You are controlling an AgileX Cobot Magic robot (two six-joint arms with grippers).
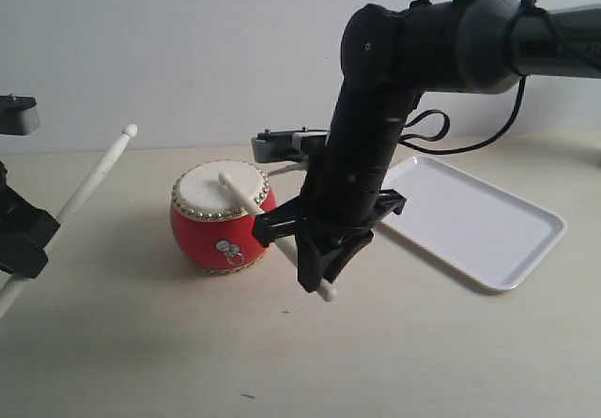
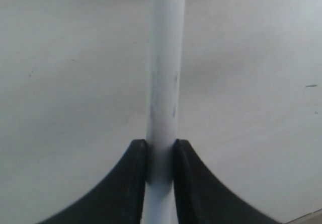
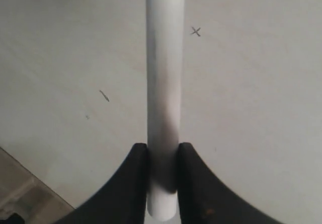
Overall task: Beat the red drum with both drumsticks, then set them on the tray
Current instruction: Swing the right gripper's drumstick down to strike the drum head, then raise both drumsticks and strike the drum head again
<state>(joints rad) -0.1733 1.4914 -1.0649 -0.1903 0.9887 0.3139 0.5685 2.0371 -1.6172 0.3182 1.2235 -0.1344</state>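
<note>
Taking in the pale table (image 1: 141, 343) first, with all the task's things resting on it or hanging over it. Passing to the right arm (image 1: 376, 108), reaching down from the upper right and across the middle. Noting the white tray (image 1: 470, 221) lying flat and bare on the table, behind and to the right of that arm, well apart from the left side. Placing the red drum (image 1: 211, 235) upright just left of centre, between the two arms and just beside the right gripper (image 1: 299, 254). Following the right drumstick (image 1: 242, 194) on its slant, tip lying on or just over the cream skin, shaft running down and rightward through the gripper, butt end poking out beyond; not being able to tell whether the tip is touching. Following the left drumstick (image 1: 99, 176), tilting steeply, tip up and leaning toward the drum yet well apart from it, short of the studded rim. Checking the wrist views and finding the left gripper (image 2: 161, 158) pinching its stick, both fingers pressing the shaft from either side, and the right gripper (image 3: 163, 158) pinching its own stick likewise. Judging the coming stroke as hanging on the left drumstick, needing to swing rightward and down to meet the skin. Judging the right arm as nearer the tray for the laying-down afterwards.
</note>
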